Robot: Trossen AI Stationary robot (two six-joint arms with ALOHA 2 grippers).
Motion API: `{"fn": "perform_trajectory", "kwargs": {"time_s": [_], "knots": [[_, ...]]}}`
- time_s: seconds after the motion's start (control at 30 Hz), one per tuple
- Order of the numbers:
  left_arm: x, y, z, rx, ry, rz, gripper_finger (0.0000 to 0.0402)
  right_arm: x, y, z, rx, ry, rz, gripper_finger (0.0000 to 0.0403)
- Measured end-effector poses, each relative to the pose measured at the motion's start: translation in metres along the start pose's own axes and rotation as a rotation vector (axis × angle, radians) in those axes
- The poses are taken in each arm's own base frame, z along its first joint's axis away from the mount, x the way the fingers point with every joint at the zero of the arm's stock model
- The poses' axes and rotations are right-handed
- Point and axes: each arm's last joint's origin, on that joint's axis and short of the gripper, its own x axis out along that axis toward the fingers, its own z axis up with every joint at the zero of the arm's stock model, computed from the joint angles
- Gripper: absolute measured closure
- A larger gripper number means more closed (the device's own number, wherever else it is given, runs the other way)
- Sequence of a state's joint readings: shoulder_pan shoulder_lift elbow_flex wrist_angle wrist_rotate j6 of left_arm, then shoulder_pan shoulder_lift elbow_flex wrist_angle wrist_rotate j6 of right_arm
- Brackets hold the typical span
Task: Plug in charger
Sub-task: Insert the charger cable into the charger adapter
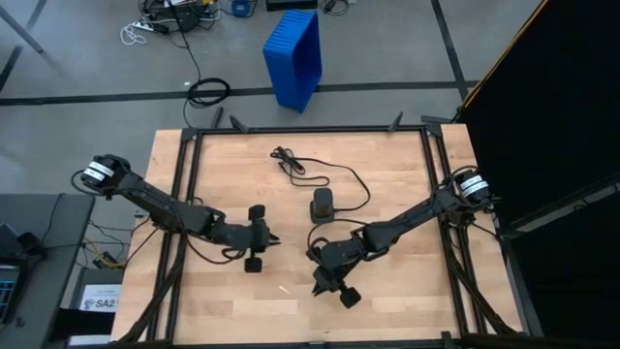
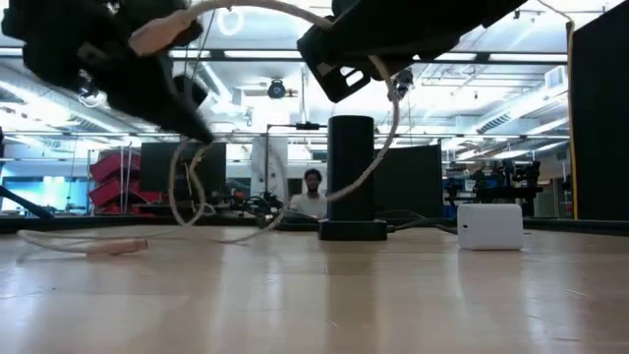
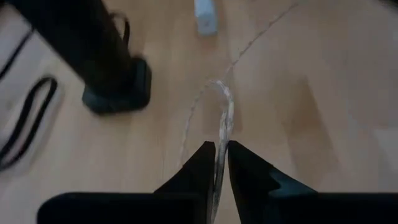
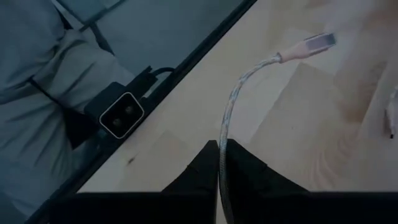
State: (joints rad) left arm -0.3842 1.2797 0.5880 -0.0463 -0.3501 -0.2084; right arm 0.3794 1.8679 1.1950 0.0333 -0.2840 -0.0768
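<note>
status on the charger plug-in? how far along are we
Done: both grippers have the cable; the left gripper pinches it mid-length, the right gripper grips it behind the plug. In hand: the plug hangs free above the table, not seated in anything. Left: bring it to the white charger, which sits untouched beside the black stand, and insert it.

Left tool (image 3: 221,163): fingers pinched nearly together, arm reaching inward, low. Right tool (image 4: 219,160): fingers fully closed, arm bent inward, wrist angled down, opposite the left tool.
</note>
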Motion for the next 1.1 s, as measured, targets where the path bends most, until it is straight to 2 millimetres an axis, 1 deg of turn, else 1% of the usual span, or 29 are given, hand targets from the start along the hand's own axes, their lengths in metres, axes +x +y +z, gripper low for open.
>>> {"fn": "perform_trajectory", "kwargs": {"time_s": [0.1, 0.2, 0.27, 0.37, 0.53, 0.63, 0.73, 0.97, 1.1], "knots": [[0.0, 0.008, -0.014, -0.027, 0.139, 0.07, 0.0368, -0.001, -0.002, 0.0, 0.005, 0.001, -0.004, 0.0403], [-0.001, 0.011, -0.022, -0.039, 0.218, 0.099, 0.0349, -0.001, -0.004, 0.0, 0.01, 0.001, -0.008, 0.0403], [-0.001, 0.01, -0.022, -0.038, 0.219, 0.087, 0.0325, -0.002, -0.006, -0.001, 0.014, 0.003, -0.012, 0.0403], [-0.002, 0.01, -0.02, -0.03, 0.223, 0.085, 0.0278, -0.003, -0.01, -0.002, 0.021, 0.007, -0.012, 0.0403], [-0.008, 0.014, -0.018, 0.007, 0.284, 0.2, 0.0203, -0.006, -0.017, -0.003, 0.035, 0.007, 0.048, 0.0403], [-0.007, 0.013, -0.011, -0.01, 0.232, 0.192, 0.0175, -0.006, -0.018, -0.006, 0.031, 0.003, 0.053, 0.0403], [-0.005, 0.007, -0.001, -0.024, 0.141, 0.132, 0.0165, -0.006, -0.021, -0.012, 0.026, -0.022, 0.073, 0.0403], [-0.004, -0.003, 0.018, -0.05, -0.056, 0.048, 0.0172, -0.01, -0.032, -0.038, 0.075, -0.153, 0.087, 0.0403], [-0.005, -0.005, 0.027, -0.061, -0.14, 0.03, 0.0173, -0.021, -0.029, -0.039, 0.055, -0.254, 0.083, 0.0403]]}}
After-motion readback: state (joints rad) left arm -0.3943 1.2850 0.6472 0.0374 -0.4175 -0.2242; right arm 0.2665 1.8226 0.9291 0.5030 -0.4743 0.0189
